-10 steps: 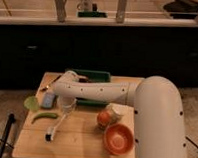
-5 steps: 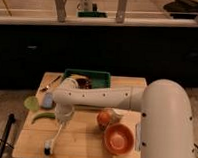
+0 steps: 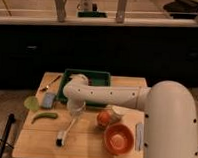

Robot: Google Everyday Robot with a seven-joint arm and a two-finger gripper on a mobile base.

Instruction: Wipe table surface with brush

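The light wooden table surface (image 3: 89, 148) fills the lower middle of the camera view. My white arm reaches in from the right, and the gripper (image 3: 75, 108) hangs over the table's middle left, just in front of a green tray. It is shut on the top of the brush (image 3: 67, 129). The brush's white handle slants down and to the left, and its dark bristle head (image 3: 60, 140) rests on the boards near the front left.
A green tray (image 3: 100, 76) sits at the back. A metal spoon (image 3: 51, 83), a grey-blue item (image 3: 49, 99), a pale green disc (image 3: 31, 103) and a green pepper (image 3: 44, 116) lie left. An orange bowl (image 3: 118, 138), a red-orange fruit (image 3: 104, 118) and a white cup (image 3: 116, 113) stand right.
The gripper has moved right across the table with the brush, and the bristle head has slid right along the boards, away from the green pepper.
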